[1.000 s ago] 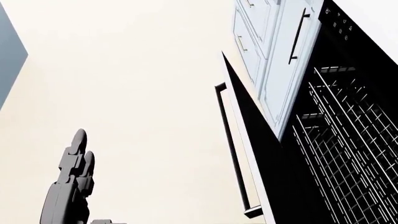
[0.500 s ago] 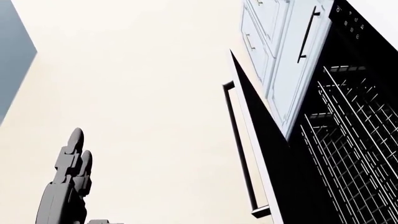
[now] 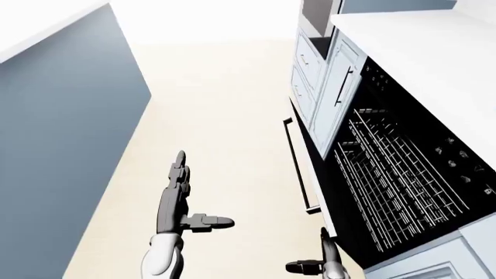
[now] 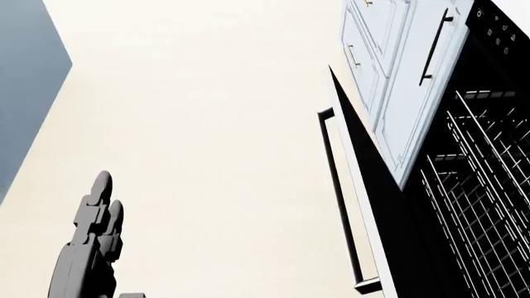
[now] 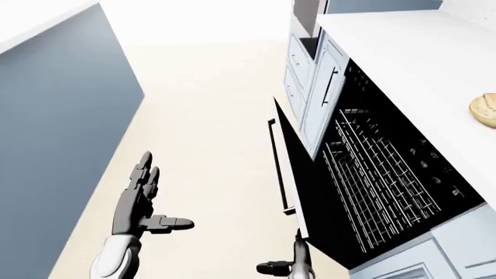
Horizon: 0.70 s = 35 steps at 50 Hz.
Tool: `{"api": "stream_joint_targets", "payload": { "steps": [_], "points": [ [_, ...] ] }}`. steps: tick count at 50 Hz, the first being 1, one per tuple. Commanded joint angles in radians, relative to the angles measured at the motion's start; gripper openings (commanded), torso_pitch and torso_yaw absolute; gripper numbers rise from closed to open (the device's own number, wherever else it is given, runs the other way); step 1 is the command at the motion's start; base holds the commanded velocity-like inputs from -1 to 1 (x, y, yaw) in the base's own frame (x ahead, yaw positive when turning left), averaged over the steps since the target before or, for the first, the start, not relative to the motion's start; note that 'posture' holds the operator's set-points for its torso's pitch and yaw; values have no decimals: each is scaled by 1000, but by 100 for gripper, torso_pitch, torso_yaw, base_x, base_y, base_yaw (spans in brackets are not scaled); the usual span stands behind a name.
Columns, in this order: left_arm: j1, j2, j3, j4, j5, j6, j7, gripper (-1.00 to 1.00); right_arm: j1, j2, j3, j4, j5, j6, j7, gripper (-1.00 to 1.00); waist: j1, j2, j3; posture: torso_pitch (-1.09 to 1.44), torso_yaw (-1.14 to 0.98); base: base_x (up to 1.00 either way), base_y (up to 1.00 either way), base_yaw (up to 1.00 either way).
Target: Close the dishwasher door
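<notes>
The dishwasher door point(image 3: 309, 168) hangs open, seen edge-on as a dark slab right of centre in the left-eye view, with its long bar handle point(image 3: 295, 164) on the side facing the cream floor point(image 3: 225, 116). Just right of the door, inside the black cavity, sits the wire rack point(image 3: 391, 183), and above the cavity runs the white counter point(image 3: 434, 52); in the right-eye view a round bread roll point(image 5: 484, 108) rests on that counter. Pale blue cabinet fronts point(image 3: 329, 93) stand beyond the door, toward the top of the view. The left robot hand point(image 3: 177, 200) is well left of the door, released, fingers straight and thumb out sideways, touching nothing. The right robot hand point(image 3: 321, 264) sits at the lower edge just below the door's near end, also released, holding nothing. A grey-blue island wall point(image 3: 62, 133) lies far left of the door.
</notes>
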<state>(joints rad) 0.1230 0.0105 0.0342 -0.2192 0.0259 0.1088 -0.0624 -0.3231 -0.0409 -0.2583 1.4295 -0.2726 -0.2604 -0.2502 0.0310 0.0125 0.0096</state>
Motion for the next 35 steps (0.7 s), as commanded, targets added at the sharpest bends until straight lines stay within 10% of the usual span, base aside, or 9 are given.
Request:
{"api": "stream_joint_targets", "payload": {
  "steps": [1, 35],
  "points": [
    [-15, 2, 3, -41, -2, -31, 2, 100, -14, -45, -26, -42, 38, -40, -67, 100, -9, -9, -20, 0, 0, 0, 0, 0],
    [-19, 3, 2, -38, -1, -32, 3, 100, 59, -134, -43, -44, 120, -103, -223, 100, 1, -14, -17, 0, 0, 0, 0, 0]
  ]
}}
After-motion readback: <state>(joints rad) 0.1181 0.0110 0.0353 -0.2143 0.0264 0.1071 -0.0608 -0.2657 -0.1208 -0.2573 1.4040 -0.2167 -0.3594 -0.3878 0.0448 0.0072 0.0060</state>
